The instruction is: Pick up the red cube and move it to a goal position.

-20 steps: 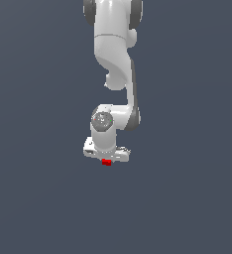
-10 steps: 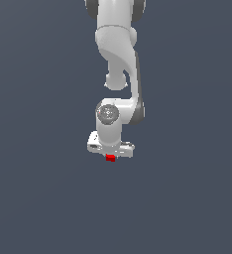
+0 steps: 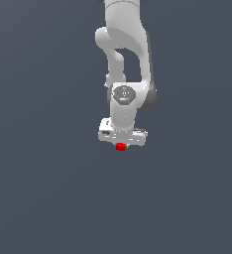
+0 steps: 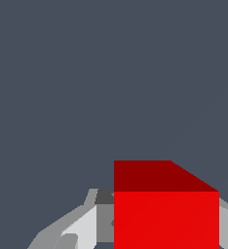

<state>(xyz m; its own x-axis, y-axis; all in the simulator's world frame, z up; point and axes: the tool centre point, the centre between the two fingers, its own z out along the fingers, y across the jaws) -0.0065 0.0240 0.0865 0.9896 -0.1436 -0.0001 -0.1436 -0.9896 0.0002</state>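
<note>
Where the gripper [image 3: 121, 145] closes, the red cube [image 3: 120, 147] between its fingers.

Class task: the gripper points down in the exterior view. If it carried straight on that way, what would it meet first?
Nothing stands below the gripper apart from the red cube between its fingers; only plain grey background shows, so the way looks free, though depth is unclear.

A bare simulated scene: a flat, uniform slate-grey backdrop [image 3: 38, 198] surrounds a smooth, plainly rendered white robot arm [image 3: 123, 59], with no furniture.
</note>
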